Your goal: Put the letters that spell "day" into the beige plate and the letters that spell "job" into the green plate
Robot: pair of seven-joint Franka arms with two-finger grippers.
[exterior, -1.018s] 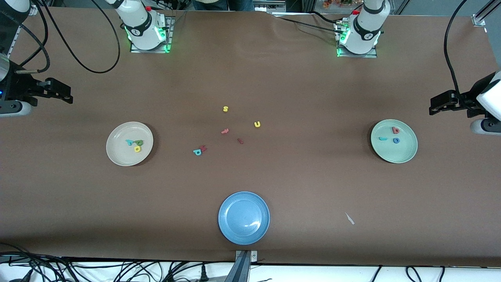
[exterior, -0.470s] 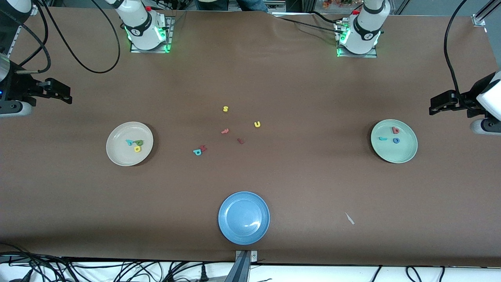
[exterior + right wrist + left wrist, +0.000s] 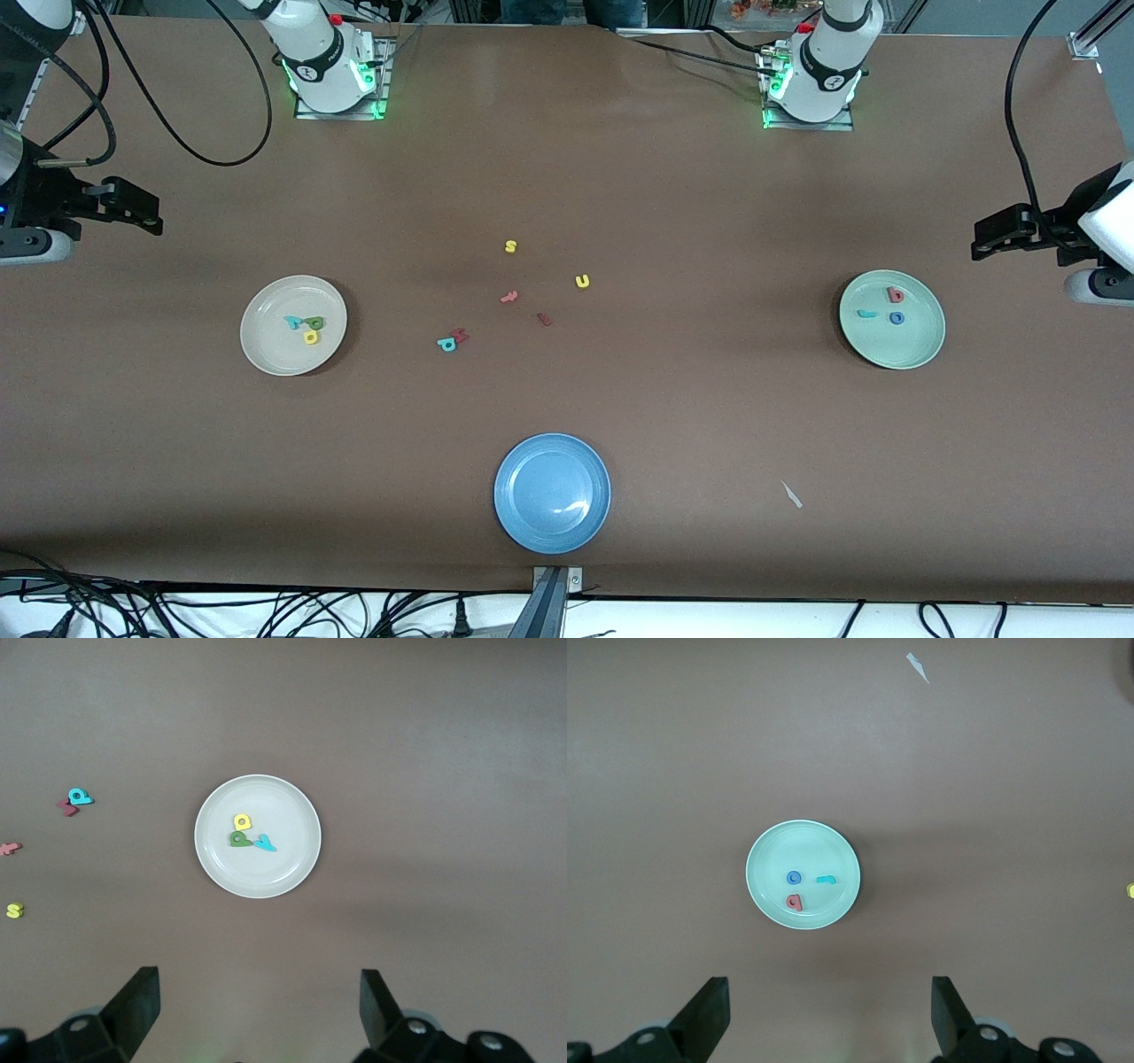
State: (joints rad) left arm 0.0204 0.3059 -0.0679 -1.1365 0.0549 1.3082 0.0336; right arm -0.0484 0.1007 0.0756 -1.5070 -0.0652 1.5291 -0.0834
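Note:
The beige plate (image 3: 270, 347) lies toward the right arm's end of the table and holds a teal y (image 3: 291, 322), a green d (image 3: 314, 322) and a yellow a (image 3: 310, 337). The green plate (image 3: 905, 347) lies toward the left arm's end with a salmon-red b (image 3: 896, 295), a teal j (image 3: 867, 313) and a blue o (image 3: 897, 318) in it. My right gripper (image 3: 259, 1014) hangs high above the table beside the beige plate (image 3: 266, 875), open and empty. My left gripper (image 3: 830, 1019) hangs high beside the green plate (image 3: 833, 904), open and empty too. Both arms wait.
An empty blue plate (image 3: 552, 493) sits near the front edge. Loose letters lie mid-table: a yellow s (image 3: 510, 246), a yellow u (image 3: 582, 282), a red t (image 3: 508, 298), a red piece (image 3: 544, 319) and a teal p (image 3: 446, 344). A white scrap (image 3: 791, 494) lies nearer the front.

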